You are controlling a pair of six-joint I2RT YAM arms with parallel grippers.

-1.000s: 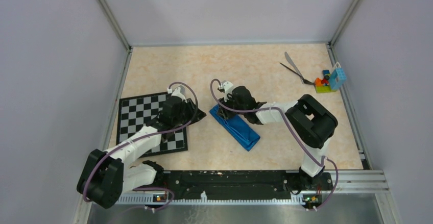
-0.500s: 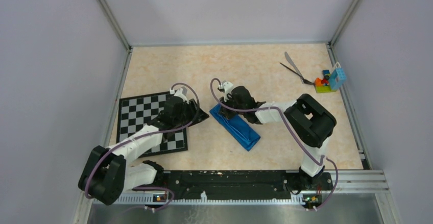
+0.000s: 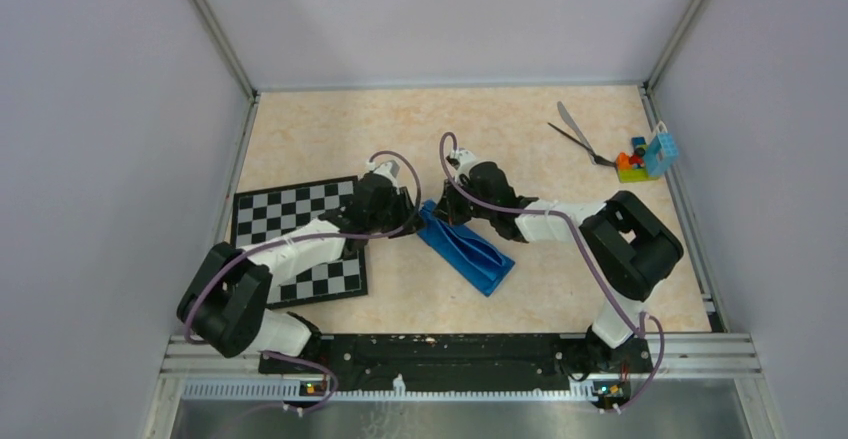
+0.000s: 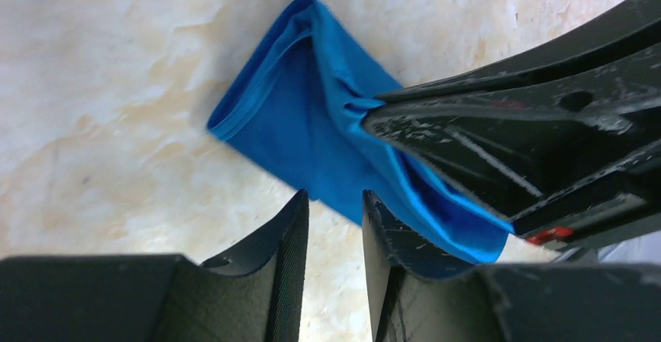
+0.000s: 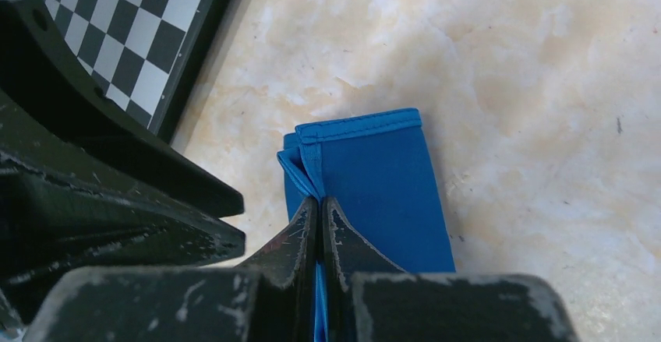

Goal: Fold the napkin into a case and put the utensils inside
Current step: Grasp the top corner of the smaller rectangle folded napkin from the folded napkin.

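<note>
The napkin [image 3: 470, 251] is folded into a narrow blue case lying slantwise at mid-table. My right gripper [image 5: 320, 204] is shut on a layer at the case's left end, as the left wrist view [image 4: 366, 110] also shows; in the top view it [image 3: 452, 215] is at that end. My left gripper [image 4: 335, 200] is open by a narrow gap and empty, its tips just short of the blue cloth [image 4: 312, 124]; in the top view it [image 3: 410, 221] is beside the same end. The utensils, a silver knife [image 3: 566, 117] and a thin black piece [image 3: 577, 140], lie far right at the back.
A chessboard [image 3: 280, 221] lies at the left under my left arm, and its corner shows in the right wrist view [image 5: 117, 30]. Colourful toy blocks [image 3: 642, 159] sit by the right wall next to the utensils.
My left arm has moved slightly right, closer to the case's left end. My right gripper has risen slightly and is now shut on the cloth edge.
</note>
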